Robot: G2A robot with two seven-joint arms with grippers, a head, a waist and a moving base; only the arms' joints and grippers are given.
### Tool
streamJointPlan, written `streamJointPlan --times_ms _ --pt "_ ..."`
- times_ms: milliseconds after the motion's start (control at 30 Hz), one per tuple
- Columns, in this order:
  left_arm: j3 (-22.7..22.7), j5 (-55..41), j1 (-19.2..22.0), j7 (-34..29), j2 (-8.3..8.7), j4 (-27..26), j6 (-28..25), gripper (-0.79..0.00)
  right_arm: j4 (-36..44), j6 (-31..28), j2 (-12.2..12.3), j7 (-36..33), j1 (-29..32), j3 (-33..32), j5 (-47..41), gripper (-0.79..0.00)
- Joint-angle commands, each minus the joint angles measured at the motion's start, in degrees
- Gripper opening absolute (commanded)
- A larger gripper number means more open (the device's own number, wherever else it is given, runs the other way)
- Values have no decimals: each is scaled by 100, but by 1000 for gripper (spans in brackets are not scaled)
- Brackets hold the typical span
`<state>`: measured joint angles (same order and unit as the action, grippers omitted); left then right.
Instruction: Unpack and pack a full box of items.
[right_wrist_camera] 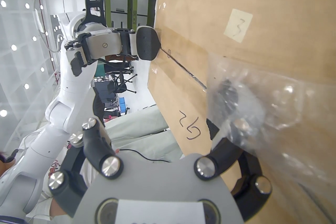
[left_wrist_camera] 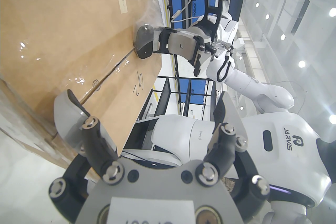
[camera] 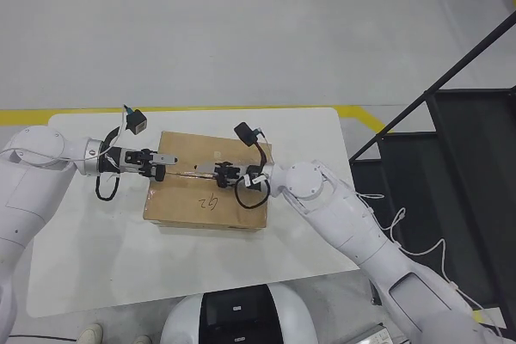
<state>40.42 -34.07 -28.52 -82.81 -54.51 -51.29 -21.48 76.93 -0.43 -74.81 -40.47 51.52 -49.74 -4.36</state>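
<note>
The closed cardboard box (camera: 208, 193) sits on the white table (camera: 95, 258), toward its far edge, with its top seam (right_wrist_camera: 183, 70) taped. The left gripper (right_wrist_camera: 147, 43) is at the seam's left end, fingers spread wide. The right gripper (left_wrist_camera: 143, 43) is farther right on the seam, fingers also apart, with crumpled clear tape (right_wrist_camera: 262, 104) veiling one finger.
</note>
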Motion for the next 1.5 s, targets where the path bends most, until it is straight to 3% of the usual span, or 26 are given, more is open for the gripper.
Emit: streamJointPlan --times_ms 0,467,500,533,567,600,1100,1467 --pt "0 0 0 0 0 0 0 0 -10 10 -11 -30 -40 19 26 0" --pt "0 0 0 0 0 0 0 0 499 507 110 134 345 -446 222 0" --pt "0 0 0 0 0 0 0 0 519 512 109 144 354 -449 227 -34" --pt "0 0 0 0 0 0 0 0 532 508 107 186 357 -455 238 -222" --pt "0 0 0 0 0 0 0 0 536 514 103 254 361 -460 259 -533" --pt "0 0 0 0 0 0 0 0 539 521 98 288 365 -453 266 -785" --pt "0 0 0 0 0 0 0 0 462 693 62 495 375 -481 394 -785" --pt "0 0 0 0 0 0 0 0 631 584 29 235 402 -627 -267 -785"
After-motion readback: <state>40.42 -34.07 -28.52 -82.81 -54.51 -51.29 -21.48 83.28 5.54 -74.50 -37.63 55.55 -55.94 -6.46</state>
